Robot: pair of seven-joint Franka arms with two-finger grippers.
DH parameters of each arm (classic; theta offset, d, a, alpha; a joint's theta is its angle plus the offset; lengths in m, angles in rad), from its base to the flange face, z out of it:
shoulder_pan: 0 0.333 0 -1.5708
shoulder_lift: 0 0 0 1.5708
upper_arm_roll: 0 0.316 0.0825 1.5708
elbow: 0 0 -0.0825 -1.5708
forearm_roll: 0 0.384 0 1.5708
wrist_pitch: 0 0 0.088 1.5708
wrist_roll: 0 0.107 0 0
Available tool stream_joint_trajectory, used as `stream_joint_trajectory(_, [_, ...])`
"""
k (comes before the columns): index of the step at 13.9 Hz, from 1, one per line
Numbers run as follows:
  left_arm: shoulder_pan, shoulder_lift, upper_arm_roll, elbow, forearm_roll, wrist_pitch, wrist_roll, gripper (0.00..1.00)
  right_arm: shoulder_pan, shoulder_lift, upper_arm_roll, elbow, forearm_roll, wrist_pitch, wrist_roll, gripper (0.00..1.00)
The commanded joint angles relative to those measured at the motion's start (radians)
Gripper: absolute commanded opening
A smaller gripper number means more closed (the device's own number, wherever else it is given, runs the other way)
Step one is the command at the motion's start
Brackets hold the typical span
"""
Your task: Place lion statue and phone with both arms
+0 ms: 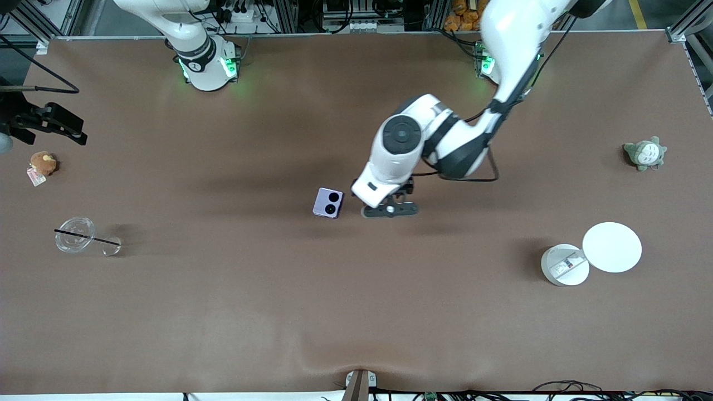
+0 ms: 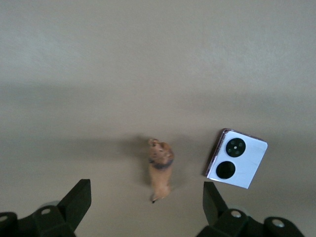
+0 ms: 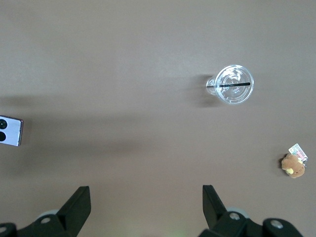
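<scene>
The lion statue (image 2: 160, 170), a tiny reddish-brown figurine, lies on the brown table beside the lavender phone (image 2: 237, 159), whose two black lenses face up. My left gripper (image 2: 146, 211) is open and hovers well above the lion, which lies between and a little ahead of its fingertips. In the front view the left gripper (image 1: 390, 211) is at mid-table beside the phone (image 1: 328, 203), and the hand hides the lion. My right gripper (image 3: 146, 210) is open and empty, high over the table; its arm waits near its base. The phone also shows in the right wrist view (image 3: 10, 131).
A clear cup with a black straw (image 1: 74, 235) and a brown plush with a tag (image 1: 43, 162) lie toward the right arm's end. A grey-green plush (image 1: 645, 153) and a white round box (image 1: 565, 265) with its lid (image 1: 611, 247) lie toward the left arm's end.
</scene>
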Motion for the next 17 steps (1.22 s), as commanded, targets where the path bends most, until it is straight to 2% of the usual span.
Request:
stream_joint_trajectory(1, [-0.027,0.045,0.023,0.041,0.046,0.011,-0.032,1.0,-0.007,0.043,-0.009,0.009,0.017,-0.003,-0.01,1.0])
stream_joint_trajectory(6, [-0.054,0.109,0.031,0.041,0.069,0.069,-0.037,1.0,-0.009,0.08,-0.009,0.022,-0.002,0.005,-0.009,1.0])
stream_joint_trajectory(11, [-0.067,0.135,0.04,0.036,0.078,0.092,-0.037,0.82,-0.008,0.088,-0.009,0.015,0.05,-0.044,0.065,1.0])
stream_joint_trajectory(12, [-0.067,0.135,0.04,0.033,0.078,0.092,-0.037,0.71,-0.003,0.088,-0.007,0.015,0.088,-0.046,0.106,1.0])
stream_joint_trajectory(15, [-0.067,0.135,0.04,0.03,0.08,0.092,-0.044,0.14,0.015,0.089,-0.007,0.015,0.177,-0.057,0.203,1.0])
stream_joint_trajectory(16, [-0.067,0.135,0.042,0.03,0.08,0.092,-0.044,0.0,0.017,0.092,-0.007,0.015,0.193,-0.057,0.208,1.0])
stream_joint_trajectory(17, [-0.062,0.131,0.04,0.031,0.083,0.091,-0.043,0.0,0.017,0.094,-0.007,0.015,0.204,-0.063,0.208,1.0])
